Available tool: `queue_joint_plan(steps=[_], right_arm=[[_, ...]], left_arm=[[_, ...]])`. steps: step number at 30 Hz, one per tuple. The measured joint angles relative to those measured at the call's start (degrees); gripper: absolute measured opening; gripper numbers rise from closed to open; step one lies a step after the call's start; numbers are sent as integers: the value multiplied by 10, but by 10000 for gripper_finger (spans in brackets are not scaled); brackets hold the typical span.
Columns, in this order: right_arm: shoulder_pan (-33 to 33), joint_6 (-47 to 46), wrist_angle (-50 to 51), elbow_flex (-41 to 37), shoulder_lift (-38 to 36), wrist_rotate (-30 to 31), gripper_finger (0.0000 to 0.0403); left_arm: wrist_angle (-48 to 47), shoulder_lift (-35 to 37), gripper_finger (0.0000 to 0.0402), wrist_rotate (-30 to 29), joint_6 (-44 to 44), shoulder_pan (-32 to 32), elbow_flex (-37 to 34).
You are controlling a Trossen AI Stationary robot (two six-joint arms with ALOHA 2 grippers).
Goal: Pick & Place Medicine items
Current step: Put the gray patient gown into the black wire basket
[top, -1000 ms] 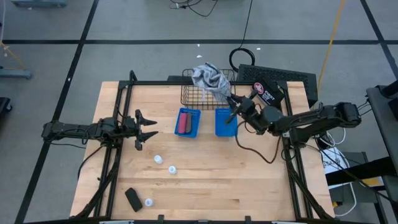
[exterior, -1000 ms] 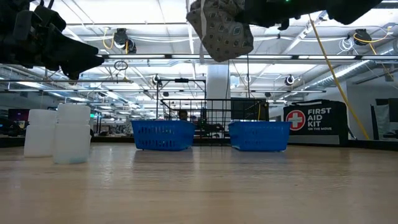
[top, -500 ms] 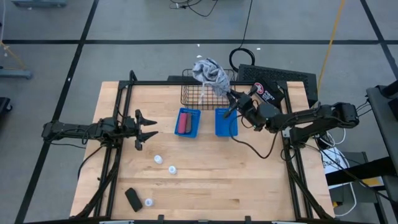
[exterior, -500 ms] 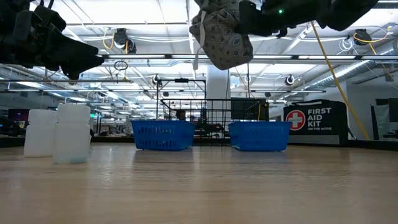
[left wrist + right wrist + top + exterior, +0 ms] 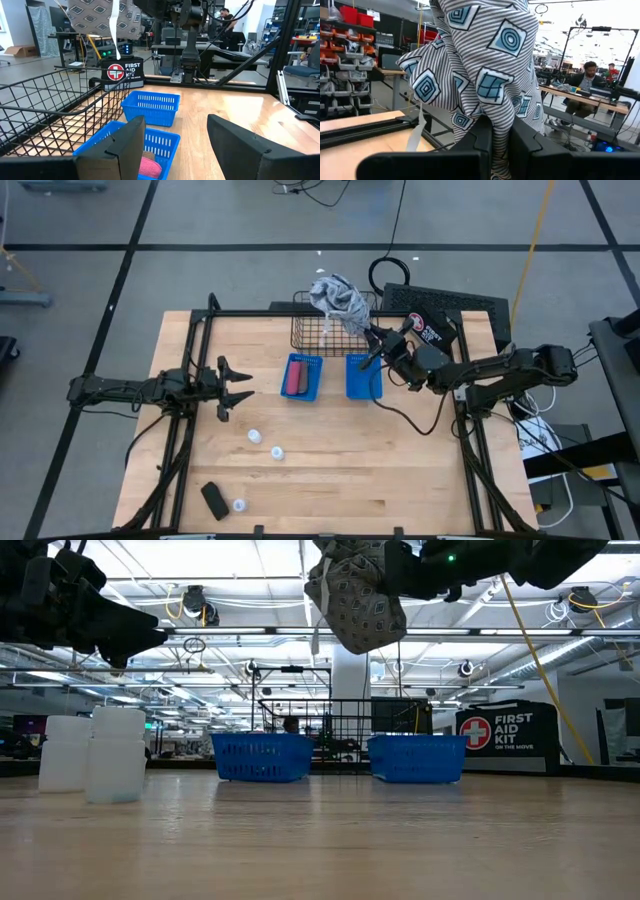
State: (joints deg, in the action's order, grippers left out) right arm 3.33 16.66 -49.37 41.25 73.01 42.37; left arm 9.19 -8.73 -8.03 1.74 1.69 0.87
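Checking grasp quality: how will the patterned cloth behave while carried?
Probably floppy: the patterned cloth hangs in loose folds from the shut right gripper. Likely light, held by one pinch. Its dangling end may snag the wire basket below.

The left gripper (image 5: 175, 150) hangs over the wooden counter (image 5: 240, 107) with its two dark fingers (image 5: 120, 150) spread apart and nothing between them. Just past them sits a blue basket (image 5: 150, 142) holding a pink oblong piece (image 5: 150, 166). A second blue basket (image 5: 152, 106) stands farther on, and what it holds cannot be seen. Beside both baskets runs a black wire basket (image 5: 55, 112). Beyond it stands a black pouch (image 5: 122, 72) with a red cross and the words FIRST AID KIT. Above the pouch a patterned cloth (image 5: 102, 17) hangs from the right arm (image 5: 187, 30), which stands at the far edge of the counter. A person (image 5: 226, 15) shows in the room behind.
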Motion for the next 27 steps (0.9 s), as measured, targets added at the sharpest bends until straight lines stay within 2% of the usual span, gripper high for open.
queue_joint_plan(steps=[7, 17, 27], right_arm=[[0, 114, -9, 0, 0, 125, 17], [0, 238, 2, 0, 0, 249, 17], [-1, 259, 93, 0, 0, 332, 17]], left_arm=[[0, 0, 223, 0, 0, 0, 0], [0, 0, 223, 0, 0, 0, 0], [0, 0, 223, 0, 0, 0, 0]])
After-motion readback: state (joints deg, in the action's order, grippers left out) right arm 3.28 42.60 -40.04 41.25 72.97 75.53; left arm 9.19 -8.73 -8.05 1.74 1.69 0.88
